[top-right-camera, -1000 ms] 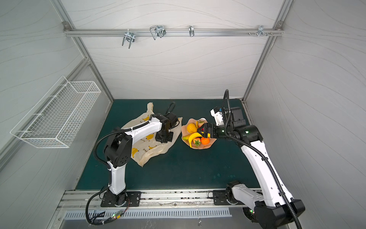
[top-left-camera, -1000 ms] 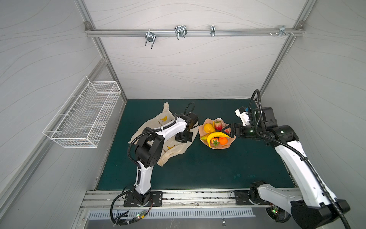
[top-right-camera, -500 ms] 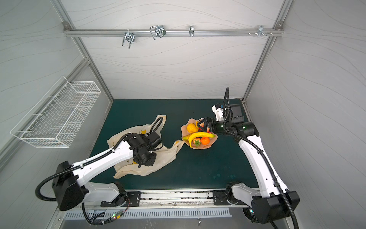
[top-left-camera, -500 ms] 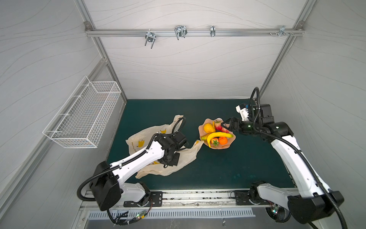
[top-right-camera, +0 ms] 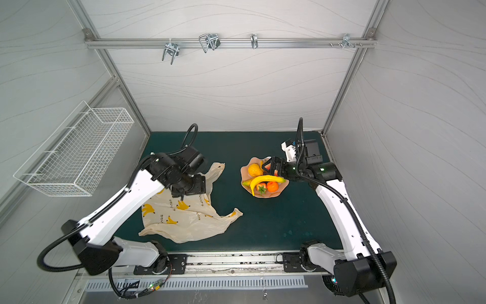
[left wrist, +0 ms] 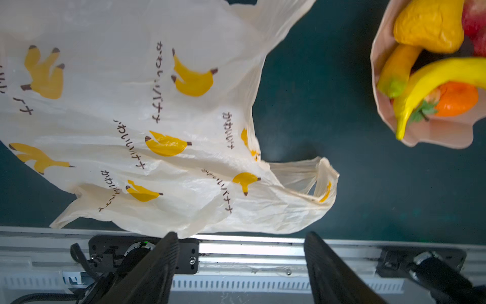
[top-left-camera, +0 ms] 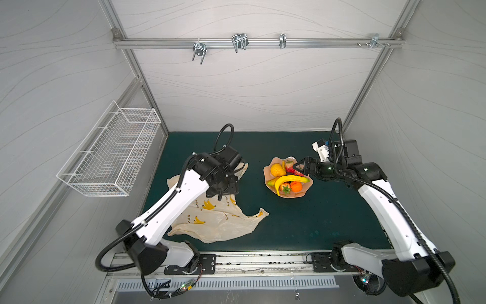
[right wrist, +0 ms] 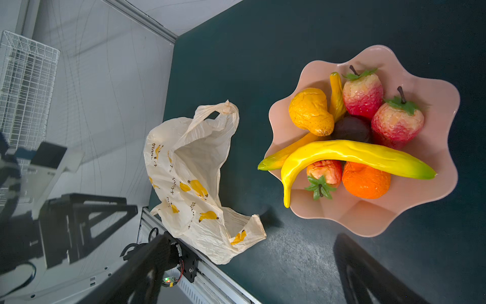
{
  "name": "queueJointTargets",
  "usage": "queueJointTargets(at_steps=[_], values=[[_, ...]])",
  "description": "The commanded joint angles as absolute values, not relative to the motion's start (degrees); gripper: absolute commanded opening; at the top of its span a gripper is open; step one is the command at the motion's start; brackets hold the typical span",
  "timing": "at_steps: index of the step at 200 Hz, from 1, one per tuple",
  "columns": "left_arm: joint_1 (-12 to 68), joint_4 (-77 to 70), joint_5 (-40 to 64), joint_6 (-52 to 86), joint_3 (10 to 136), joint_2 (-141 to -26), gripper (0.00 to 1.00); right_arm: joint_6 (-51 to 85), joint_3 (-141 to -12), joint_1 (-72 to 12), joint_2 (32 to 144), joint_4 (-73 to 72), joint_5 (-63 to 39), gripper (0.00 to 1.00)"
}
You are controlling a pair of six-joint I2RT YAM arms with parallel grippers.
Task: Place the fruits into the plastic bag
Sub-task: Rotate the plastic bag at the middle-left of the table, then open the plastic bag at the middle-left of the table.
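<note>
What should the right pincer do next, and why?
Probably lower the right pincer onto a strawberry and close. It hovers open over the strawberries in the pink dish. The plastic bag lies apart from the dish, its mouth gaping and nothing showing inside.

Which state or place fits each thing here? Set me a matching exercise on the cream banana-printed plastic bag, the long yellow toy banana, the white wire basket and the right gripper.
Things:
1. cream banana-printed plastic bag
2. long yellow toy banana
3. white wire basket
4. right gripper

States or places:
A. hanging on the grey side wall
B. open, holding nothing
C. crumpled on the dark green mat
D. lying in the pink wavy-edged plastic dish

Pairs: 1-C, 2-D, 3-A, 4-B.
</note>
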State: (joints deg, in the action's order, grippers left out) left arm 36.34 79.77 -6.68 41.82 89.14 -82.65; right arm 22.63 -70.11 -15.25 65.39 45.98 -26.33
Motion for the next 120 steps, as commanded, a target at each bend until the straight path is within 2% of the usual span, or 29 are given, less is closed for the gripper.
queueJointTargets(at_steps=[1, 31, 85, 120], values=[[35.5, 83.9, -7.2, 39.8, 95.8, -93.6, 0.77, 21.7, -68.9, -14.9, 63.3, 48.3, -27.4, 0.99], [35.5, 85.6, -9.1, 37.7, 98.2, -101.1, 0.75, 21.7, -67.0, -14.9, 62.5, 47.9, -27.9, 0.99], [35.6, 83.8, -10.5, 36.8, 94.2, -102.7, 0.71, 21.0, -60.2, -14.9, 62.9, 45.1, -27.5, 0.99], [35.6, 81.3, -11.1, 35.5, 89.1, -102.9, 0.56, 22.4, -57.7, -14.9, 65.7, 43.1, -28.0, 0.99]])
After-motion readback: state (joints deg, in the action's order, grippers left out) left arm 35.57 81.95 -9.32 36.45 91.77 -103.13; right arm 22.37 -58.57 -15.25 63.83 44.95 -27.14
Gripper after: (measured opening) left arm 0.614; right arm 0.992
